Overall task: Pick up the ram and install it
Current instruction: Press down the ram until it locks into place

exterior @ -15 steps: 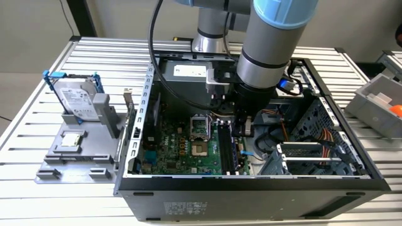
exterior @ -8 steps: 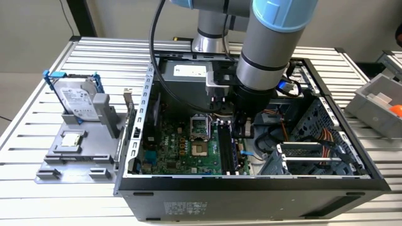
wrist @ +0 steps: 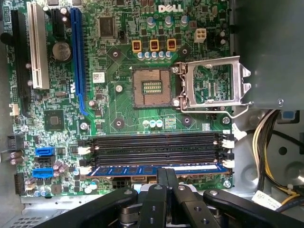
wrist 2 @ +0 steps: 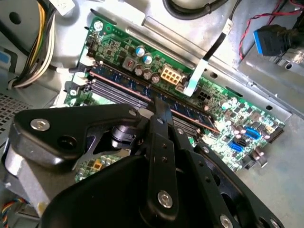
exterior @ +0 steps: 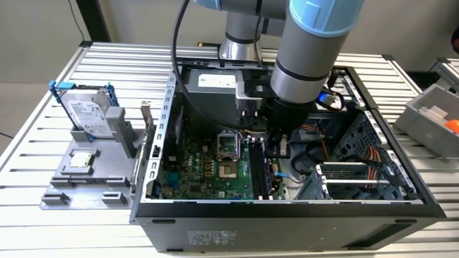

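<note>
The ram (wrist: pixel 128 169) is a long dark blue stick lying in the outermost of the black memory slots (wrist: pixel 156 147) on the green motherboard; in the second wrist view the ram (wrist 2: pixel 121 80) runs slantwise along that slot. My gripper (wrist: pixel 166 172) is shut, its two black fingers pressed side by side, and their tips rest on the ram's upper edge near its middle, as the second wrist view of the gripper (wrist 2: pixel 159 102) also shows. In the exterior view the gripper (exterior: pixel 276 153) reaches down into the open computer case (exterior: pixel 287 207).
An open processor socket (wrist: pixel 152 88) lies beside the slots. Bundled power cables (wrist: pixel 266 142) and a drive cage (exterior: pixel 358 177) crowd the case. Outside, a grey fixture (exterior: pixel 107 185) carries a hard drive (exterior: pixel 90 110) and a square chip (exterior: pixel 81 159). A grey bin (exterior: pixel 434 115) stands at the exterior view's right.
</note>
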